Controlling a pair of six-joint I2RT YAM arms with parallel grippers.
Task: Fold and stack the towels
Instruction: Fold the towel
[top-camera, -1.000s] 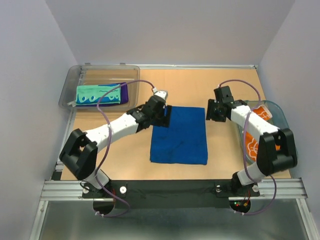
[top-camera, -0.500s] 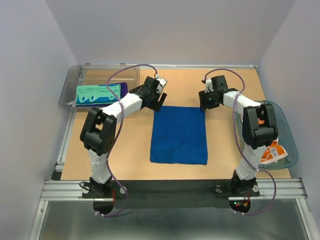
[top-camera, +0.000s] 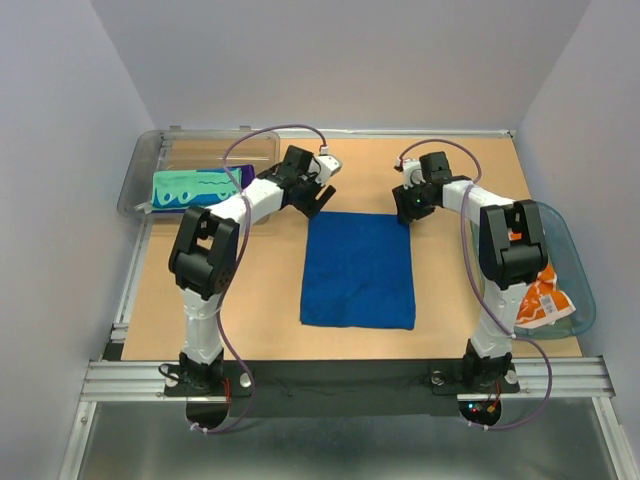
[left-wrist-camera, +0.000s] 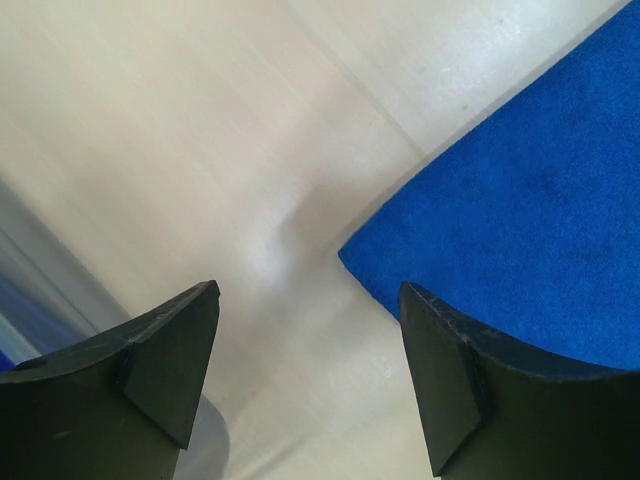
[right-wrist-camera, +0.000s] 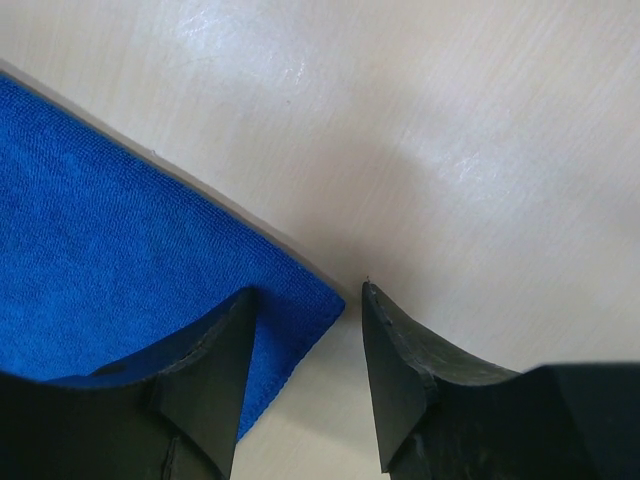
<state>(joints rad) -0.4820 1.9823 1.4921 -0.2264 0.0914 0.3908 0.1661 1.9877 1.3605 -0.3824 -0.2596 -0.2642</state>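
Observation:
The royal blue towel (top-camera: 358, 270) lies flat in the middle of the table. My left gripper (top-camera: 318, 196) hovers open just beyond its far left corner. In the left wrist view, that corner of the blue towel (left-wrist-camera: 520, 220) sits just ahead of the left gripper (left-wrist-camera: 308, 292). My right gripper (top-camera: 408, 206) is open at the far right corner. It straddles this corner of the blue towel (right-wrist-camera: 120, 220) in the right wrist view, one finger (right-wrist-camera: 215, 370) over cloth, the other over bare wood. The mint green towel (top-camera: 192, 188) lies on the purple towel (top-camera: 246, 180). A white-and-orange towel (top-camera: 541, 300) sits crumpled at the right.
The clear plastic bin (top-camera: 150, 150) at the back left holds the green and purple towels. The teal oval basket (top-camera: 578, 285) at the right edge holds the orange-printed towel. Grey walls stand close on both sides and behind.
The left gripper has moved off the blue towel toward the back and the right gripper has moved in from beside it, ending at its far corners. Both arms have stretched forward into a lower pose. The towel has not shifted.

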